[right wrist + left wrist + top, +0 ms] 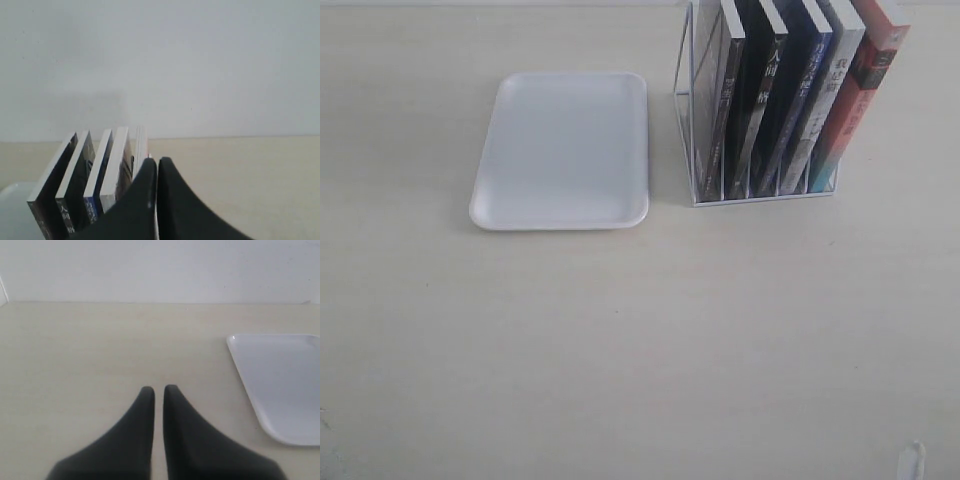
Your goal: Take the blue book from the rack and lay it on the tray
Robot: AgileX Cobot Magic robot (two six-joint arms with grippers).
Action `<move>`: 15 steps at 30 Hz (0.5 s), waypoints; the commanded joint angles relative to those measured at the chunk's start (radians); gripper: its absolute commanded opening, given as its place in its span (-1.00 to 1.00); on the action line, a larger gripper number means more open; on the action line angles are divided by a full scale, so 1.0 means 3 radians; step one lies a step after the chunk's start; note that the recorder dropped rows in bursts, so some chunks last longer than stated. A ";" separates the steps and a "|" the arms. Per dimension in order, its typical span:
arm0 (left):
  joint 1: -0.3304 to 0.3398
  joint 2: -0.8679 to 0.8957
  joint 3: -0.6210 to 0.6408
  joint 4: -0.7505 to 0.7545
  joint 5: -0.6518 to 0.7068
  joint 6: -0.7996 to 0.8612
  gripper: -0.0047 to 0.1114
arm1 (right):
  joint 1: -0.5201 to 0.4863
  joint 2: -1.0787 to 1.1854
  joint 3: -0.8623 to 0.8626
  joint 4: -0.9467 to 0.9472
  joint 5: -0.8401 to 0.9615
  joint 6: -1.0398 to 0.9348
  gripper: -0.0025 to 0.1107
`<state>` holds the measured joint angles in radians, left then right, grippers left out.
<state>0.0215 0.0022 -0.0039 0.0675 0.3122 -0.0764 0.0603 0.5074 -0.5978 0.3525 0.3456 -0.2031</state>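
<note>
In the exterior view, the flat white rectangular tray with rounded corners [560, 150] lies on the pale cream table [620, 350], just beside the white wire rack [765, 197] and apart from it, so the carry across should be short. The blue book with the dark navy spine [798, 100] stands in the rack's middle slot. It leans like its neighbours, with two black-spined books [725, 110] on its tray side and a pale-spined book [828, 95] and a red-orange-spined book [865, 85] on the other. The dividers hold each book apart, which should leave you room to pinch one spine alone. In the left wrist view, the left gripper [159, 390] hovers over bare table with its dark fingers drawn together to a thin slit and holding nothing. The tray's bare near corner [280, 390] lies off to one side, so this arm looks parked clear of the drop zone. In the right wrist view, the right gripper [156, 162] faces the rack end-on, its fingers pressed together and empty. The blue book's top edge [99, 170] shows third from the tray side. You will probably need to spread these fingers before closing on it. Nothing is lifted yet.
</note>
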 commanded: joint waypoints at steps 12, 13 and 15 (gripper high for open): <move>-0.0027 -0.0007 0.0013 0.0007 -0.0020 0.0007 -0.81 | 0.0024 0.2171 -0.2187 0.0010 0.2064 -0.0328 -0.96; -0.0027 -0.0007 0.0013 0.0007 -0.0020 0.0007 -0.81 | 0.0050 0.2245 -0.2301 -0.0023 0.2155 -0.0328 -0.96; -0.0027 -0.0007 0.0013 0.0007 -0.0020 0.0007 -0.81 | 0.0155 0.2420 -0.2566 -0.0209 0.2338 -0.0222 -0.96</move>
<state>0.0215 0.0022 -0.0039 0.0675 0.3122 -0.0764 0.0758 1.1775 -1.2761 0.3432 0.9594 -0.2904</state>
